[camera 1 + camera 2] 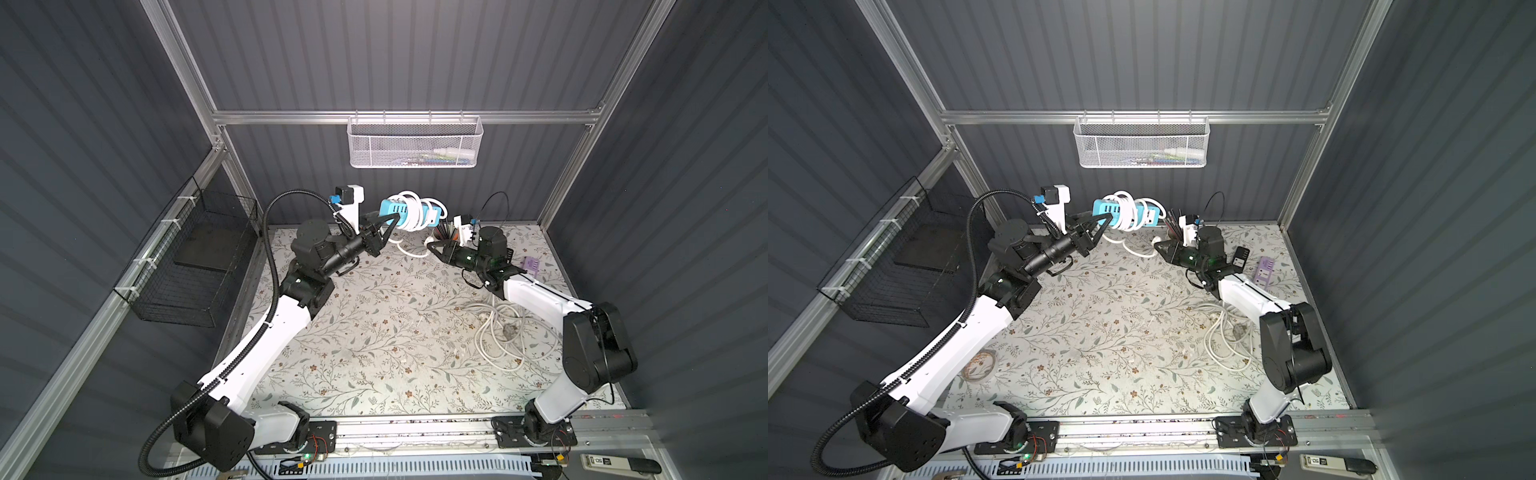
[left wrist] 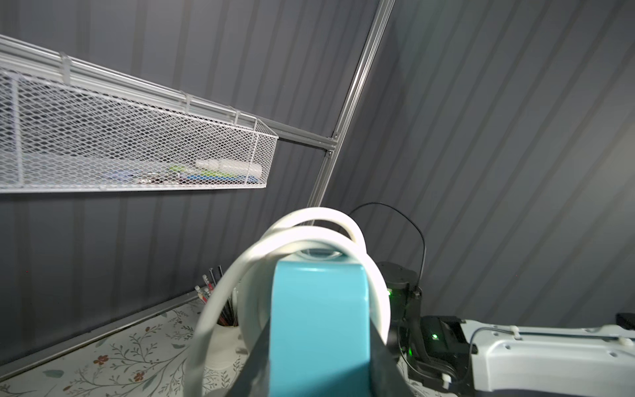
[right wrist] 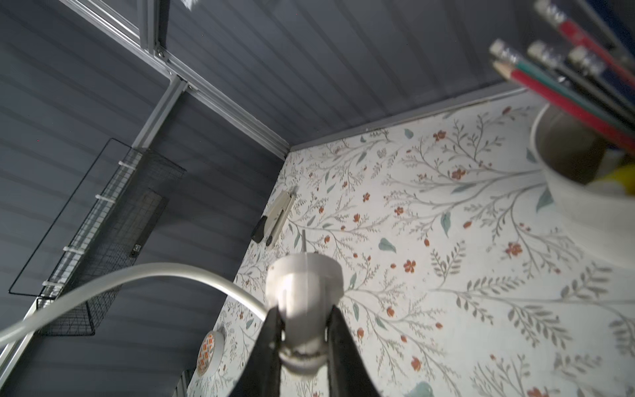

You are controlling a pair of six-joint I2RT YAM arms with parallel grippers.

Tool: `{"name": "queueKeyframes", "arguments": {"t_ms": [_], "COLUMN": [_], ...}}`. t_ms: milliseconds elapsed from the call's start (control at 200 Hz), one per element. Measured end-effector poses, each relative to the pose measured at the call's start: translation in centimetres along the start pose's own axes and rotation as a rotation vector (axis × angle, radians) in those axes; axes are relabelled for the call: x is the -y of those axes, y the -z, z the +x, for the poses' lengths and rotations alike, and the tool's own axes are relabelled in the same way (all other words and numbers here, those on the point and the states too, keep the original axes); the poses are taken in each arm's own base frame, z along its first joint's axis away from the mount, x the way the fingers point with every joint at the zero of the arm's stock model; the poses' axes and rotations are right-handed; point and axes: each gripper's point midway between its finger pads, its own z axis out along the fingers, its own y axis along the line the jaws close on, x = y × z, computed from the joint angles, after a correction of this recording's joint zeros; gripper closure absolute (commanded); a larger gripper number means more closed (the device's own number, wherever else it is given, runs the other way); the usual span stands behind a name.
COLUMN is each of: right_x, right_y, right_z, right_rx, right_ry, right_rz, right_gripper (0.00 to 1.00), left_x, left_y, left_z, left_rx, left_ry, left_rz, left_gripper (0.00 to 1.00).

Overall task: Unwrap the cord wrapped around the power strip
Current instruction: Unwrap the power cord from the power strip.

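Above the flowered desk (image 1: 374, 332), the left hand (image 1: 394, 219) holds the blue power strip (image 1: 390, 205) lifted, white cord (image 1: 411, 214) looped around it; the right hand (image 1: 431, 248) is closed on the plug (image 3: 304, 282).

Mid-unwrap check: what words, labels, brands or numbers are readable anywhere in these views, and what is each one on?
White handheld device at the front edge: a label with a few characters, too small and blurred to read.
Blue power strip held in the left tool: no print visible.
White plug held in the right tool: no marking legible.
Nothing else shows readable text.
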Motion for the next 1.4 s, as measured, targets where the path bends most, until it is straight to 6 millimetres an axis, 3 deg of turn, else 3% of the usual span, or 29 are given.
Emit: {"name": "queueKeyframes", "arguments": {"t_ms": [175,345,595,820,981,1131,1271,1401], "right_x": [-1.3,-3.0,-7.2,-10.6,-12.4,-13.5,-13.9,-13.2], "right_y": [1.2,4.1,10.3,15.9,19.0,21.7,23.2,23.5], "right_z": [-6.0,-12.2,-16.6,-18.7,-19.4,-20.0,-19.8,-18.1], "right_rx": [0.114,0.233,0.350,0.430,0.468,0.504,0.512,0.481], "right_ry": [0.051,0.107,0.173,0.197,0.212,0.227,0.226,0.198], "right_rz": [-0.020,-0.029,-0.060,-0.103,-0.124,-0.125,-0.112,-0.075], "right_gripper": [1.00,1.00,1.00,1.00,1.00,1.00,1.00,1.00], "left_x": [-0.2,-0.7,-1.5,-2.6,-3.9,-4.5,-5.7,-7.0], "left_y": [1.3,2.0,2.3,1.5,1.0,1.1,1.3,1.7], "left_z": [2.6,5.0,6.8,8.3,10.2,10.7,10.7,10.4], "left_rx": [-0.046,-0.088,-0.125,-0.160,-0.209,-0.226,-0.221,-0.210], "left_ry": [0.056,0.106,0.132,0.129,0.128,0.099,0.055,0.009], "left_rz": [-0.004,-0.019,-0.041,-0.060,-0.090,-0.116,-0.178,-0.247], "left_gripper": [1.00,1.00,1.00,1.00,1.00,1.00,1.00,1.00]}}
